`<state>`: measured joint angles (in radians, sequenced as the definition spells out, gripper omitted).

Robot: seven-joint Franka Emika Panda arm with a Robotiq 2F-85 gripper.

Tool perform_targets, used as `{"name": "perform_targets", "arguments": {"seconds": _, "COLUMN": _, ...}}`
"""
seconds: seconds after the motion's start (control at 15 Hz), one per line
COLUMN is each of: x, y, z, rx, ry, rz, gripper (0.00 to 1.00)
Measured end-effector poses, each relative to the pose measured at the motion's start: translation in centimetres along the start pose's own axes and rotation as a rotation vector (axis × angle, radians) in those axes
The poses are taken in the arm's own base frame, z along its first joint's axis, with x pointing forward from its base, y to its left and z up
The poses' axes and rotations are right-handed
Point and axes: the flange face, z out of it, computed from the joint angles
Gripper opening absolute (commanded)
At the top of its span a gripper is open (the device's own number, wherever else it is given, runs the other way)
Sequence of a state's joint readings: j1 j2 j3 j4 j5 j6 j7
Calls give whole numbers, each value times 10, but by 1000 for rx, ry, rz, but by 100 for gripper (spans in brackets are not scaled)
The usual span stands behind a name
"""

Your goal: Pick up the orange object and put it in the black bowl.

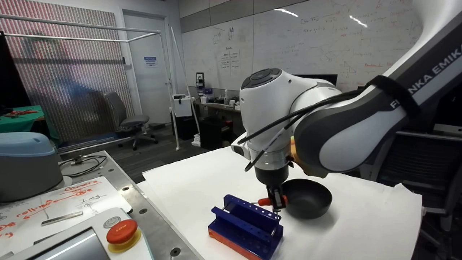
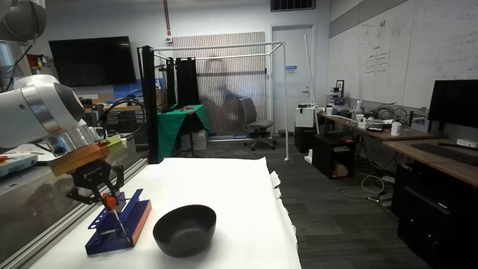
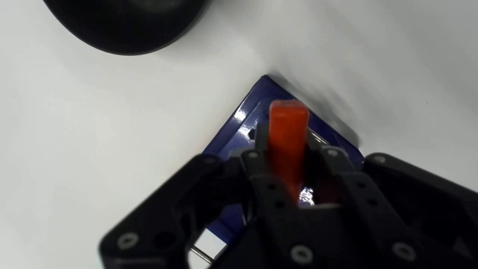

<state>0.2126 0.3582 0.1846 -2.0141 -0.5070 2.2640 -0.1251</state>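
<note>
The orange object (image 3: 289, 121) sits over the blue rack (image 1: 242, 223), contact beneath unclear; it looks light, stiff and rather slick, so mid-length seems the surest hold, and the gripper (image 3: 287, 144) is pinched onto it there. The black bowl (image 2: 186, 244) stands just beside the rack.
</note>
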Motion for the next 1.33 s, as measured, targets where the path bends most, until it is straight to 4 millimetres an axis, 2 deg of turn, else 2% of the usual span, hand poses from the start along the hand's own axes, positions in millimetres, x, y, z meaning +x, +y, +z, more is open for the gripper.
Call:
{"name": "perform_targets", "arguments": {"seconds": 0.13, "x": -6, "y": 3, "z": -15, "rx": -16, "ry": 12, "rz": 46, "gripper": 12}}
{"name": "perform_targets", "arguments": {"seconds": 0.27, "x": -18, "y": 4, "z": -39, "rx": -40, "ry": 25, "rz": 126, "gripper": 12}}
{"name": "perform_targets", "arguments": {"seconds": 0.53, "x": -60, "y": 9, "z": -92, "rx": -141, "ry": 24, "rz": 313, "gripper": 12}}
{"name": "perform_targets", "arguments": {"seconds": 0.67, "x": -79, "y": 15, "z": -100, "rx": -224, "ry": 14, "rz": 388, "gripper": 12}}
{"name": "perform_targets", "arguments": {"seconds": 0.8, "x": -91, "y": 21, "z": -89, "rx": -314, "ry": 2, "rz": 454, "gripper": 12}}
{"name": "perform_targets", "arguments": {"seconds": 0.93, "x": -98, "y": 29, "z": -68, "rx": -399, "ry": -23, "rz": 521, "gripper": 12}}
{"name": "perform_targets", "arguments": {"seconds": 1.13, "x": -104, "y": 38, "z": -24, "rx": -470, "ry": -123, "rz": 597, "gripper": 12}}
{"name": "perform_targets", "arguments": {"seconds": 1.33, "x": -100, "y": 41, "z": 17, "rx": -460, "ry": -233, "rz": 616, "gripper": 12}}
